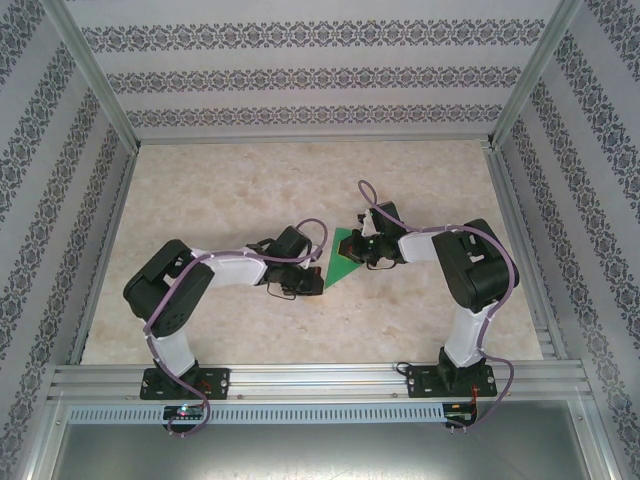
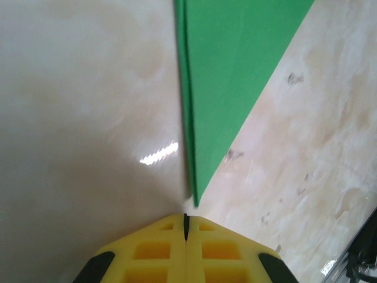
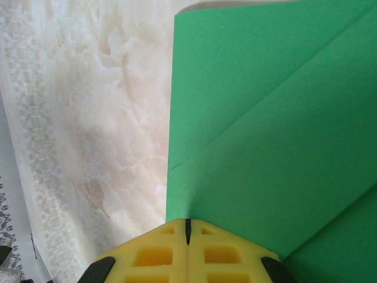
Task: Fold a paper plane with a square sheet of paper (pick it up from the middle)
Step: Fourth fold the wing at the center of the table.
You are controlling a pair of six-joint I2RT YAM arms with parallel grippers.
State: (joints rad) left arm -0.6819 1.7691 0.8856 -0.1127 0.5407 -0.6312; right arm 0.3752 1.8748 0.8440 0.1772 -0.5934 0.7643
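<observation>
Green wedge: the square sheet of paper (image 1: 338,263) is lying flat near the middle of the marble-look tabletop (image 1: 230,190), already folded down to a pointed triangle.
Left side: the left gripper (image 2: 185,219) is sitting low with its yellow fingers pressed together and nothing between them. The wedge's sharp tip is ending just ahead of the fingertips, and I cannot tell whether they are touching it.
Right side: the right gripper (image 3: 188,224) is hanging over the wide end of the wedge, jaws closed tight as well and gripping no paper. Whether it is pressing down or just clearing the surface, the wrist view is not settling.
Layers: from the right wrist, a diagonal flap edge (image 3: 265,100) is running across the green, so folded layers are stacking here. From the left wrist, a doubled long edge (image 2: 184,88) is showing along the wedge's side.
Step in hand: this is looking like mid-fold work, creasing the nose folds, with both closed grippers serving as pressing tools rather than pinchers.
Progress: I am judging it partway. The shape is pointing like a dart's nose but reading too broad for a finished plane, so the lengthwise folds are looking undone.
Next move: one gripper is going to need to pin the wedge while the other opens up, catches a long edge and carries it over.
Watch for: thin paper on a smooth tabletop is threatening to slide rather than lift.
</observation>
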